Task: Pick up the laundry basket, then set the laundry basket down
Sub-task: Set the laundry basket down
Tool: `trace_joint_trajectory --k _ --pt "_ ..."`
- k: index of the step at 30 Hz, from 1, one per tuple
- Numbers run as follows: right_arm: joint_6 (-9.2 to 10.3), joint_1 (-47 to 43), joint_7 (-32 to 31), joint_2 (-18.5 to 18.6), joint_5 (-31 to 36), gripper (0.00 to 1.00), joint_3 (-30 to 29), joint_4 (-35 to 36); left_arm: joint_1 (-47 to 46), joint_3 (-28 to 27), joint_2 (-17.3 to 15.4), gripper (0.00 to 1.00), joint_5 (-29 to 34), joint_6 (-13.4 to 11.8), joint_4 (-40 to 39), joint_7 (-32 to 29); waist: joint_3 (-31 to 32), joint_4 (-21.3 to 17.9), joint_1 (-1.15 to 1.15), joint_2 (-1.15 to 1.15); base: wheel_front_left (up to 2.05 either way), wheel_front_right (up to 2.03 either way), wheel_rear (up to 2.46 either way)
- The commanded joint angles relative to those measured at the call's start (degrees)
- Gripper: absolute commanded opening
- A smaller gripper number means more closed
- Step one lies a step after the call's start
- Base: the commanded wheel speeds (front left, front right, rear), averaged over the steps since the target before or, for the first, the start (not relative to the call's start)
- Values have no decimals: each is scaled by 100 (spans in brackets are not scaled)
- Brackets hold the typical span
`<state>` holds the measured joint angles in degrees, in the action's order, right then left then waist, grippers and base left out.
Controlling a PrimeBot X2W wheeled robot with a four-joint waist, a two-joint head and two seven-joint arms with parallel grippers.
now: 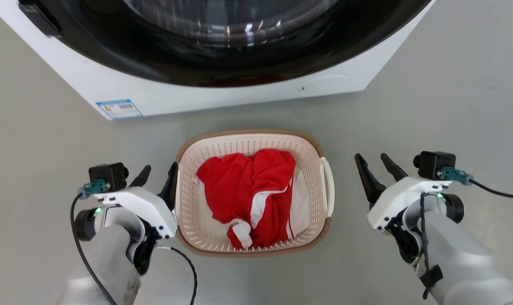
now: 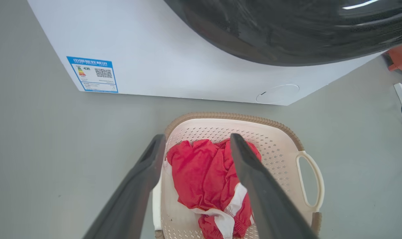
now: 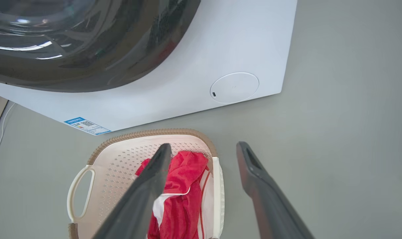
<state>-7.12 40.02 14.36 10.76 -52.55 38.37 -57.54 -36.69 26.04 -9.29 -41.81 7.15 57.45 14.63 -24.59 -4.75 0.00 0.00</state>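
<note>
The basket (image 1: 239, 148) is flanked: left gripper (image 1: 160, 168) is parked just beside its left side, right gripper (image 1: 370, 157) farther off, all fingers released.

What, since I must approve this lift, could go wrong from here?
1. The left tool is open at the left rim of the laundry basket, while the right tool is open and apart from the right handle; a one-sided lift would probably tip it and spill the red garment.
2. The washing machine stands close behind; a forward swing might bump it.
</note>
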Motion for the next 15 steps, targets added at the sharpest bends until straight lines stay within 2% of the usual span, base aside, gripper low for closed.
trace_joint_trajectory --k 1,15 --pt "-36 -251 63 11 112 100 -10 122 98 -180 -152 100 78 33 -140 37 160 -6 0 0 0 0 0" --pt "-36 -1263 63 -19 1763 100 -1735 1417 1132 -1213 -17 100 1092 34 -1689 37 1020 30 0 0 0 0 0"
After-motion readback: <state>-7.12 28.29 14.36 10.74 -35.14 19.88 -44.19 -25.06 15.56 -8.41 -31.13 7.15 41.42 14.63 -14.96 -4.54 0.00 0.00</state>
